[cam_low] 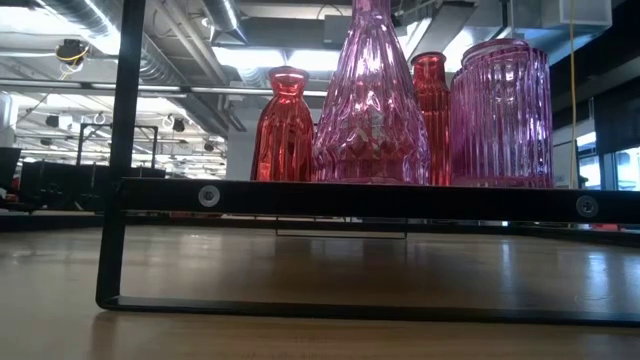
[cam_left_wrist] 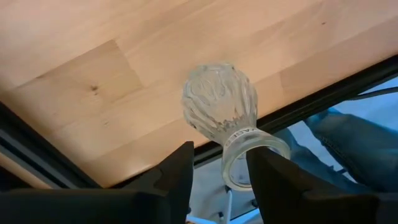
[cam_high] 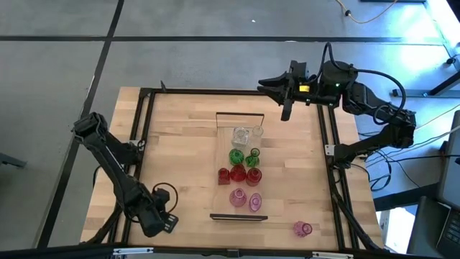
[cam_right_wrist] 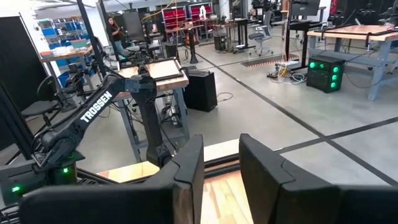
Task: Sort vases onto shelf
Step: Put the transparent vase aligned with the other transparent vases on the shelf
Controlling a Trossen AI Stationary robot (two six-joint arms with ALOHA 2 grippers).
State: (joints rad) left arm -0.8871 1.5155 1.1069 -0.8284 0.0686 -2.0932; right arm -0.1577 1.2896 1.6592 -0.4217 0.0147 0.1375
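A clear ribbed glass vase (cam_left_wrist: 217, 102) stands upright on the table near the near-left corner, mouth (cam_left_wrist: 255, 163) toward my left gripper (cam_left_wrist: 221, 154). That gripper is open and slants down, a finger on each side of the vase's neck. In the high view it is at the near-left edge (cam_high: 167, 221). On the shelf (cam_high: 224, 144) stand clear (cam_high: 241, 134), green (cam_high: 236, 156), red (cam_high: 237, 173) and pink vases (cam_high: 238, 197). A pink vase (cam_high: 302, 229) lies on the table at the near right. My right gripper (cam_high: 284, 97) hangs high over the far edge, open and empty. My left gripper has the clear vase's neck (cam_left_wrist: 239, 140) between its fingers, coming down at a slant from the near side. One finger (cam_left_wrist: 273, 177) overlaps the mouth's rim, and a gap shows at the other finger (cam_left_wrist: 180, 174). Whether either finger touches the glass I cannot tell.
A dark metal frame (cam_high: 144, 115) runs around the tabletop, and its rail (cam_left_wrist: 37, 162) passes close by the clear vase. The shelf's dark end frame (cam_low: 350, 198) fills the low view, with red (cam_low: 283, 125) and pink vases (cam_low: 370, 100) behind it.
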